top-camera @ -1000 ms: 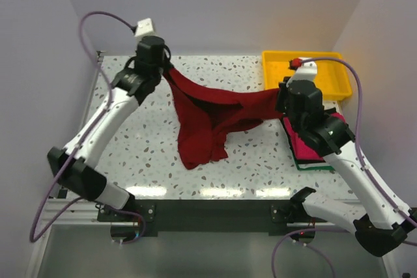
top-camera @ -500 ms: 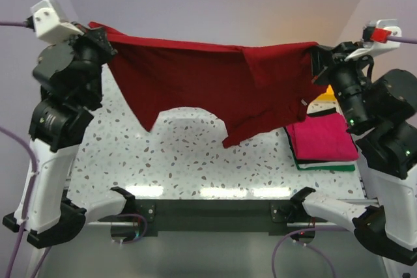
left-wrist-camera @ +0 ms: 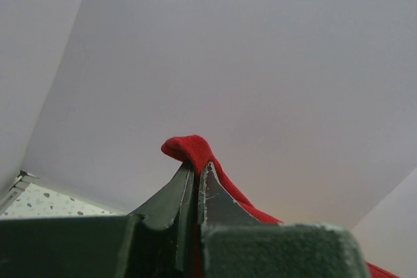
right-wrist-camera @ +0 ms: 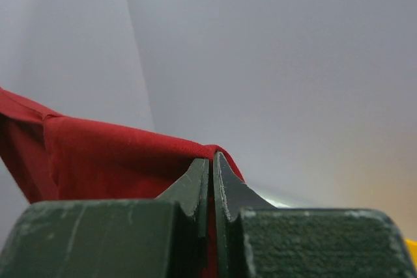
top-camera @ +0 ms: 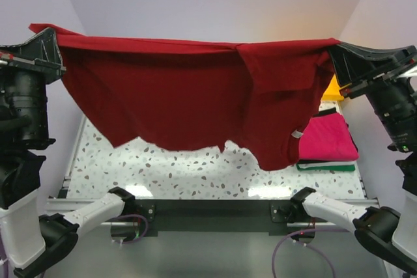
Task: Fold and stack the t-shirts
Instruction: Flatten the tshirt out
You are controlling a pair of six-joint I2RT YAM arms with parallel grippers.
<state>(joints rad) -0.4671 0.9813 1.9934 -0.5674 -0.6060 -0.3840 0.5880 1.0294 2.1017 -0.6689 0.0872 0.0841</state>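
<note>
The large maroon t-shirt (top-camera: 189, 89) hangs stretched wide in the air between my two grippers, high above the table. My left gripper (top-camera: 51, 38) is shut on its left corner, which pokes out above the jaws in the left wrist view (left-wrist-camera: 189, 149). My right gripper (top-camera: 333, 49) is shut on its right corner, with the cloth spreading left in the right wrist view (right-wrist-camera: 111, 157). A folded stack lies on the table at the right: a magenta-pink t-shirt (top-camera: 329, 140) on top, black and green layers (top-camera: 326, 166) under it.
The speckled table (top-camera: 176, 170) shows below the hanging cloth. A corner of the yellow tray (top-camera: 332, 89) peeks out behind the shirt at the back right. Plain walls close in the back and both sides.
Both arms have risen and spread further apart. The maroon shirt went from a slack bunch between the grippers to a wide sheet hanging in the air.
</note>
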